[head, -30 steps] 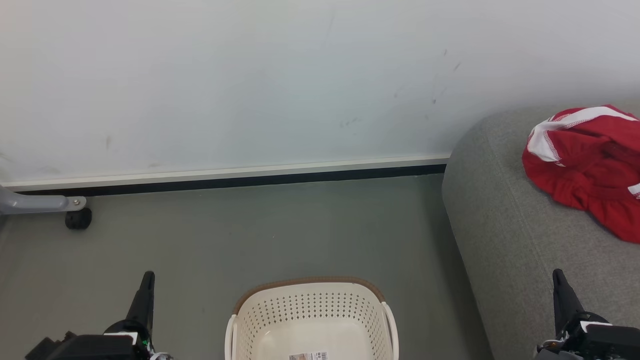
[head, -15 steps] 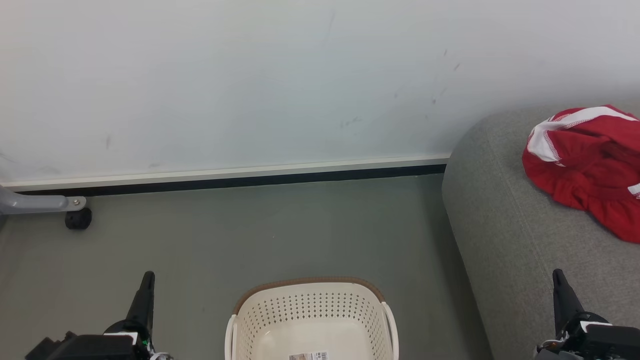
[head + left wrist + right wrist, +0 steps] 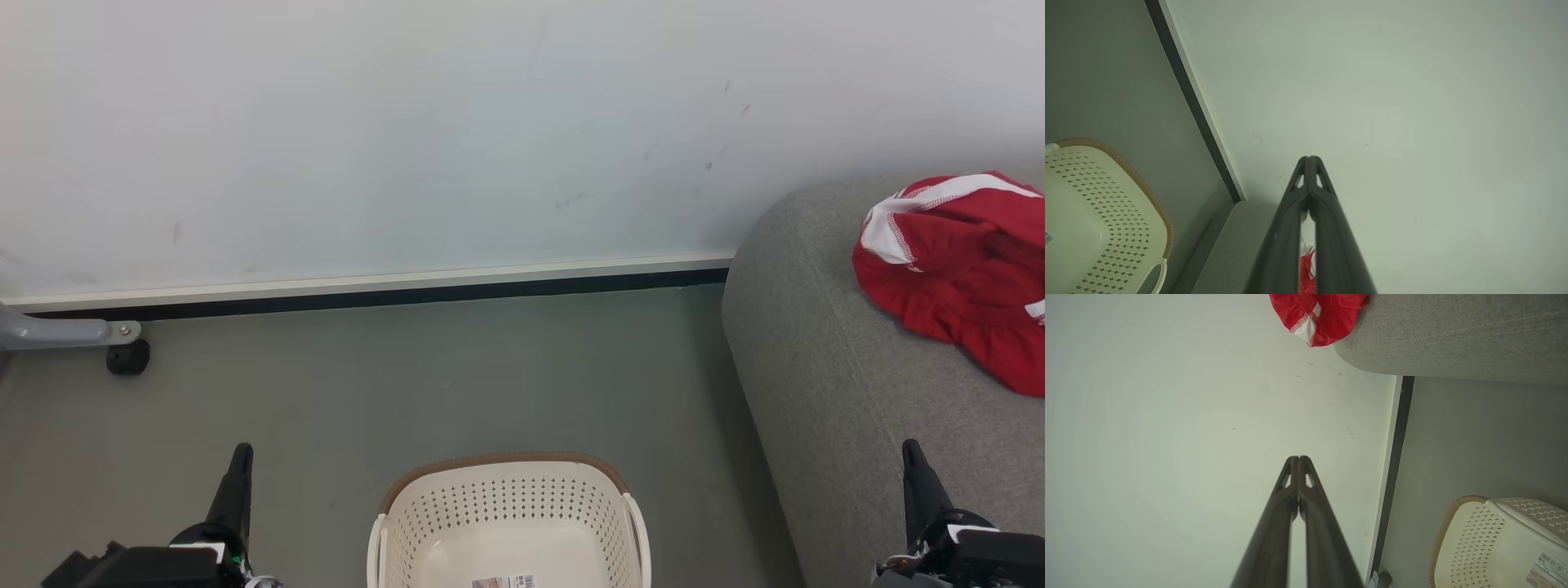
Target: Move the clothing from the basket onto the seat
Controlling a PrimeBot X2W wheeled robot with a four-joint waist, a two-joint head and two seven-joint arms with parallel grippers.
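**Red clothing on the sofa, both grippers closed on nothing**

The red clothing [image 3: 955,278] with its white striped trim lies in a crumpled heap on top of the grey sofa [image 3: 816,367], towards the far right and well apart from the basket [image 3: 506,498]. None of it hangs down over the sofa's rounded end in the head view.

The cream basket stands on the grey-green floor [image 3: 408,376], just left of the sofa's end and between the 2 arms. Its brown rim curves across the far side, and its pale bottom shows a small barcode label [image 3: 504,581].

The left gripper [image 3: 242,451] is low at the left, over the floor beside the basket. In its wrist view the 2 dark fingers meet at the tips with nothing between them. A sliver of red shows through the slit lower down, lying beyond them on the sofa.

The right gripper [image 3: 912,447] is low at the right, over the near part of the sofa and short of the clothing. Its fingers are pressed together too, and it has hold of nothing.

Behind everything is a pale wall [image 3: 408,122] with a white and black skirting strip [image 3: 392,286]. At the far left, a grey leg [image 3: 57,332] ends in a black caster [image 3: 128,357].
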